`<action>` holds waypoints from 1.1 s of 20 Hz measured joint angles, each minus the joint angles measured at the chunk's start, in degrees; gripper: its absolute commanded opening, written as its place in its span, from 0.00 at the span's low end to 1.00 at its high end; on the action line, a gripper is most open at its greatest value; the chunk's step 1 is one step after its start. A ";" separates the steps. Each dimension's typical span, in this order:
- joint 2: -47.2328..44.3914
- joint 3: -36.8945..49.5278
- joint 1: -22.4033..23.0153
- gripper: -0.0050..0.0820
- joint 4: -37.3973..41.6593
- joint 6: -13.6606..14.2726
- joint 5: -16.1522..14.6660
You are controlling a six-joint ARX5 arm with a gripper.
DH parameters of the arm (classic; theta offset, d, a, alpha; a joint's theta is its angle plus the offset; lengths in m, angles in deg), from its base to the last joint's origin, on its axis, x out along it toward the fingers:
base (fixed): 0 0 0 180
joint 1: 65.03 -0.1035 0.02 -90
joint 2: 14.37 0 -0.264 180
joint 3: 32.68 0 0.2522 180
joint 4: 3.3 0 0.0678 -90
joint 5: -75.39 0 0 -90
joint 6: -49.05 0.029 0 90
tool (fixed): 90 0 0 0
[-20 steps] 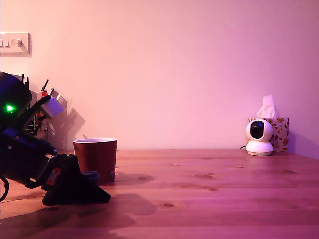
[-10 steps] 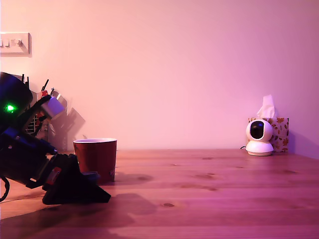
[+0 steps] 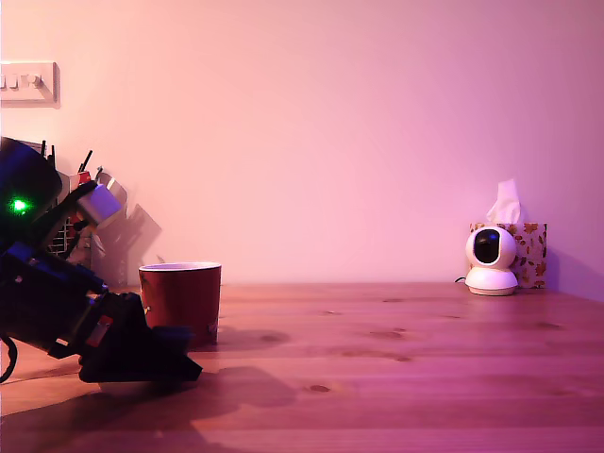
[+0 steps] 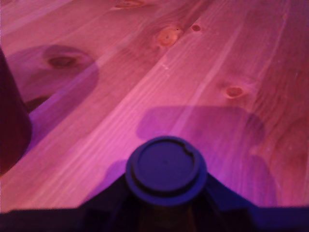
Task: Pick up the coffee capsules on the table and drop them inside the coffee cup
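Wrist view: a blue capsule (image 4: 166, 170) sits pinched between the dark jaws of the gripper (image 4: 166, 208), lid facing the camera, just above the wooden table (image 4: 203, 72).

Its round lid has a raised rim with a small notch (the label cannot be made out in this light). The jaws close on its body from both sides, and its shadow falls on the planks beyond it. In the exterior view the capsule (image 3: 173, 332) shows as a small bluish shape at the gripper (image 3: 175, 354), low at the near left of the scene. The dark red coffee cup (image 3: 180, 300) stands upright just behind it, a little further back on the table (image 3: 396, 359), pale rim up. Far right, by the wall, a white camera (image 3: 491, 260) stands before a patterned tissue box (image 3: 528, 253).
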 measured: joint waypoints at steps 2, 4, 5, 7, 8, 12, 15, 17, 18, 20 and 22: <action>0.00 0.00 0.00 0.22 0.00 0.00 -0.04; 0.00 0.00 0.00 0.22 0.02 0.00 -0.15; 0.00 0.00 0.00 0.22 0.02 -0.02 -0.15; 0.00 0.00 0.00 0.22 0.02 0.00 -0.15; 0.00 0.00 0.00 0.22 0.02 0.00 -0.15; 0.00 0.00 0.00 0.22 0.02 -1.55 -0.15; 0.20 0.00 0.00 0.22 -0.31 -5.05 -0.15; 1.73 0.00 0.00 0.22 -0.87 -7.48 -0.13; 3.15 0.00 0.00 0.22 -1.25 -7.50 -0.15; 6.80 0.00 0.00 0.22 -2.86 -7.58 -0.15; 10.40 -0.02 0.00 0.22 -5.07 -7.65 -0.17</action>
